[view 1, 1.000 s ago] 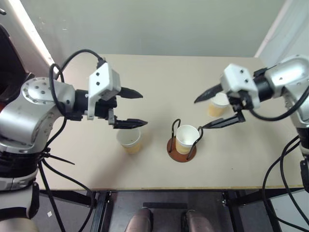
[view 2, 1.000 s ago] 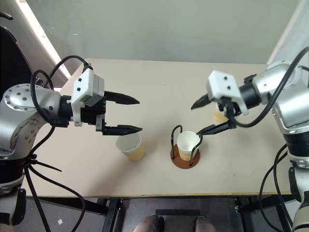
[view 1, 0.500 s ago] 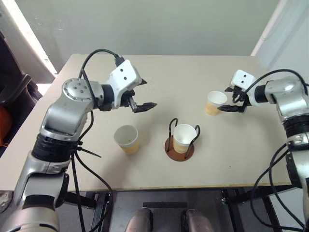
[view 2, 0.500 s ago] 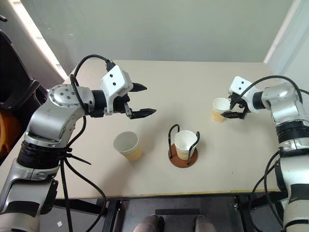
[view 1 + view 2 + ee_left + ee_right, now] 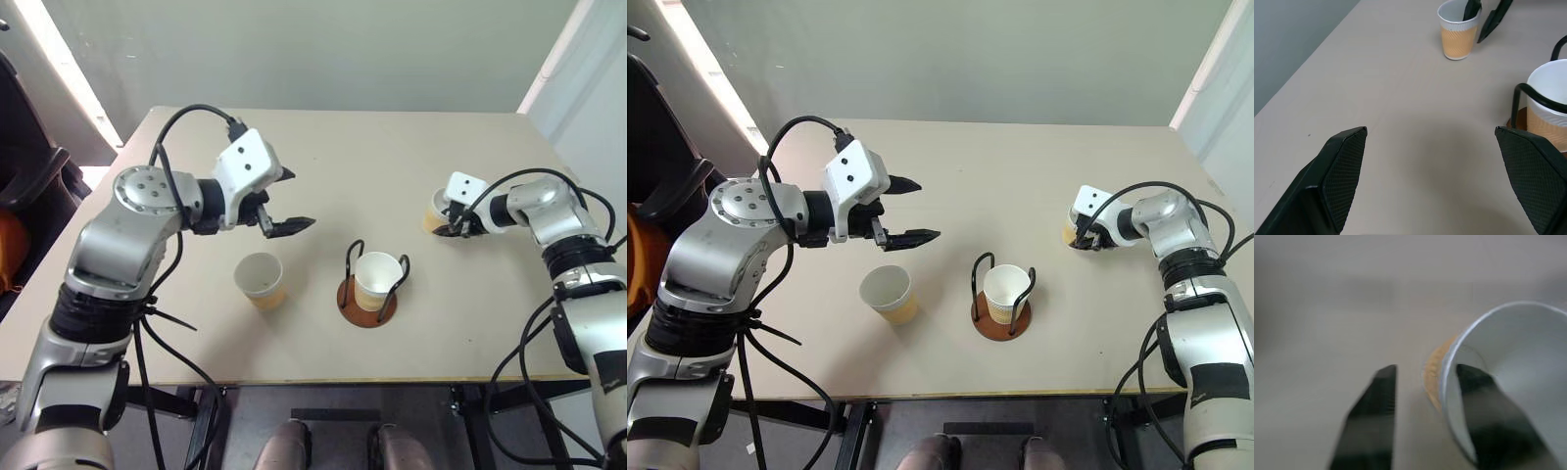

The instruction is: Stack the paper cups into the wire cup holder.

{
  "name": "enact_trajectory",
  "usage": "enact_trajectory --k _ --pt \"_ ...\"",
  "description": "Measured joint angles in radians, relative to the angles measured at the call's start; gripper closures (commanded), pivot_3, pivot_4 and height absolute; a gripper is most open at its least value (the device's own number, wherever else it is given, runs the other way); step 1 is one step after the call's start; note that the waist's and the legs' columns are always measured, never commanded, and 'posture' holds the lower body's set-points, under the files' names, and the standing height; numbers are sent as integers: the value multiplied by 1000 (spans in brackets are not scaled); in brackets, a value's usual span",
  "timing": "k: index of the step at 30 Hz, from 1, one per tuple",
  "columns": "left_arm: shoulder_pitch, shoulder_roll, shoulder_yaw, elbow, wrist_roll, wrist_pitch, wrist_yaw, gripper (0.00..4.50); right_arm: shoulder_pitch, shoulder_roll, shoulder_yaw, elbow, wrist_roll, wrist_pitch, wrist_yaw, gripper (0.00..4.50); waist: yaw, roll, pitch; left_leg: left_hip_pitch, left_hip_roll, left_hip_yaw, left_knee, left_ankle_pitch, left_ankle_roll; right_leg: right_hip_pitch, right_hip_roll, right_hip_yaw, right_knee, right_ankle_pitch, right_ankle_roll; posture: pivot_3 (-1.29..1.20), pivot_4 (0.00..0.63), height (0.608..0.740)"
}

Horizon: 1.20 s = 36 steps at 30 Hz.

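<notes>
On the beige table [image 5: 323,157], the wire cup holder [image 5: 367,294], a reddish-brown wooden disc with two black wire loops, stands near centre and contains one tan paper cup [image 5: 376,278]. A second tan paper cup [image 5: 261,281] stands upright to its left. The left gripper [image 5: 282,202] hovers above the table, far-left of the holder, fingers spread wide, empty. At the far right, the right gripper [image 5: 1484,17] straddles the third paper cup's [image 5: 1458,30] wall, one finger [image 5: 1470,9] inside, one outside; jaws not fully clamped.
</notes>
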Motion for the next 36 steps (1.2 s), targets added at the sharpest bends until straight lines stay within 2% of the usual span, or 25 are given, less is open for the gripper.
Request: enact_trajectory --k 2,5,8,12,15,17,19,23,26,30,36 --pt "0 1 0 -6 -2 8 1 0 -4 0 -6 1 1 -1 5 4477 0 0 0 0 0 0 0 0 0 0 0 0 0 0 0 0 150 740" --pt "0 5 0 -8 -5 10 -2 0 -19 -15 -27 -44 31 7 67 4477 -1 1 1 0 0 0 0 0 0 0 0 0 0 0 -1 0 150 740" --pt "-1 23 5 -6 -5 9 -12 0 -38 -71 -102 -273 159 100 231 4477 -2 2 1 -1 0 1 -1 2 -3 -1 1 0 0 -1 -2 0 150 740" --pt "-2 29 8 6 -5 7 -24 0 -61 -125 -175 -624 331 305 369 4477 -3 2 1 -1 2 1 -1 2 -5 0 2 -1 -1 -3 -6 0 150 740" --pt "-2 29 8 6 -9 4 -42 0 -35 -146 -177 -896 489 493 444 4477 -3 2 1 -1 2 1 -1 3 -5 1 3 -1 -2 -4 -7 0 150 740" --pt "0 30 8 6 -9 2 -47 0 37 -199 -146 -1070 594 561 465 4477 0 1 1 -1 1 0 0 3 -5 2 3 -1 -2 -4 -8 0 150 740" --pt "-2 25 8 13 -3 -4 -41 0 80 -207 -95 -1164 635 580 471 4477 -2 1 1 0 1 0 1 3 -4 3 2 0 -3 -4 -8 0 150 740" --pt "-3 15 8 20 -20 -7 -62 0 105 -208 -17 -1225 628 568 472 4477 -5 1 1 1 1 0 1 5 -1 2 2 0 -1 -4 -8 0 150 740" --pt "5 19 46 -17 -108 26 -113 0 106 -213 9 -1221 581 527 472 4477 -6 1 1 1 1 0 0 4 6 2 2 -1 0 -4 -11 0 150 740" --pt "84 123 145 -116 -273 69 -257 0 124 -222 46 -1199 521 475 472 4477 -10 1 1 2 1 -1 0 4 7 2 3 0 1 -4 -12 0 150 740" --pt "206 252 188 -162 -331 68 -371 0 125 -222 62 -1183 491 433 472 4477 -14 1 1 2 2 -1 0 5 8 2 3 -1 2 -4 -14 0 150 740"
